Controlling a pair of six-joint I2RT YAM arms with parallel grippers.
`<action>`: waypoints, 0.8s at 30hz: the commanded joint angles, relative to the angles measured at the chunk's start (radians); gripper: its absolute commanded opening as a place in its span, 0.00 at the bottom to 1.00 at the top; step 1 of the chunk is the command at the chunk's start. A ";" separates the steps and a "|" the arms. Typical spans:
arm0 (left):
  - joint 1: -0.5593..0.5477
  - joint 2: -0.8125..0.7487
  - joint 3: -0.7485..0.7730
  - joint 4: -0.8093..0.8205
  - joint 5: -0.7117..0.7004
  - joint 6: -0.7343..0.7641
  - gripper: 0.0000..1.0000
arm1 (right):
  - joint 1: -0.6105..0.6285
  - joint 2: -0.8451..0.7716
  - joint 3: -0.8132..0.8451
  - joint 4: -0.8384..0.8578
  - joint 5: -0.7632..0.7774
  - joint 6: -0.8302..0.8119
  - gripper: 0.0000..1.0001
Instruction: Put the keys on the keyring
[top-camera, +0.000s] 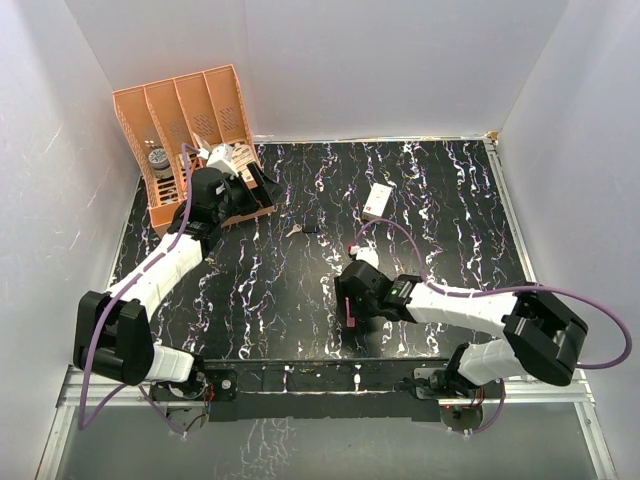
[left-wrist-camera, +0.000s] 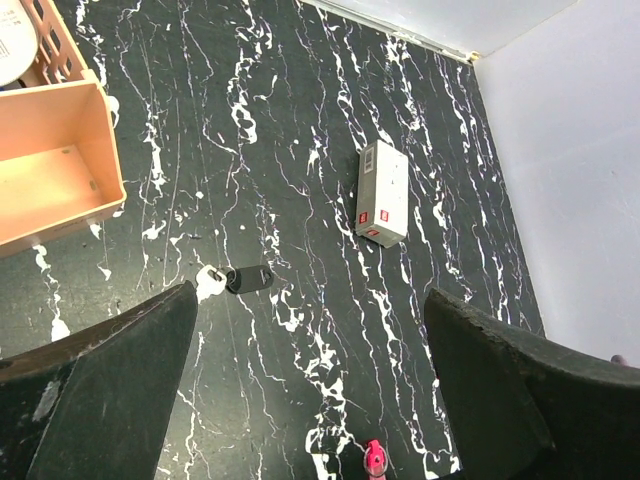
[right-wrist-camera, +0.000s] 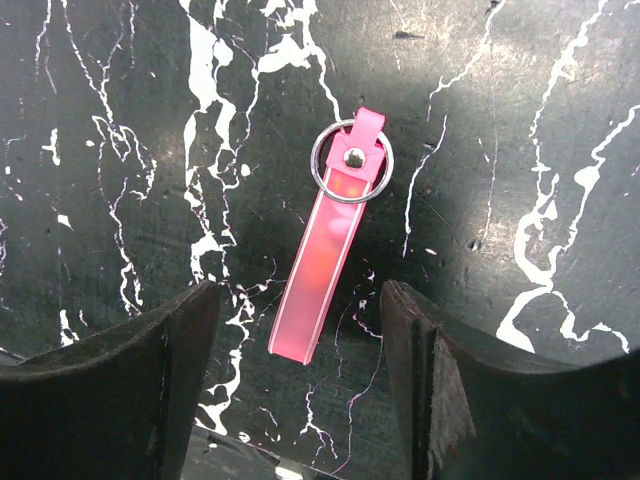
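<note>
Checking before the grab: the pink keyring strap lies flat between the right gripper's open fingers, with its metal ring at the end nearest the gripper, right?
No. The right wrist view shows the pink keyring strap flat between the right gripper's open fingers, but its metal ring is at the far end, away from the gripper.

The left arm (top-camera: 160, 265) stretches toward the far left corner of the table (top-camera: 450, 200), with the left fingers (left-wrist-camera: 110, 390) spread wide above it. The right arm (top-camera: 470, 305) lies bent low across the table's near middle. Its wrist is turned down and the right fingers (right-wrist-camera: 110, 400) are parted, seemingly just above the surface.
</note>
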 joint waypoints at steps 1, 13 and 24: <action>-0.003 -0.005 0.040 -0.013 -0.002 0.014 0.94 | 0.019 0.021 0.026 0.048 0.058 0.052 0.61; -0.004 -0.005 0.035 -0.005 -0.001 0.012 0.94 | 0.046 0.067 0.042 0.015 0.098 0.077 0.41; -0.005 0.035 0.035 0.011 0.009 0.007 0.94 | 0.053 0.028 0.163 -0.072 0.180 0.020 0.09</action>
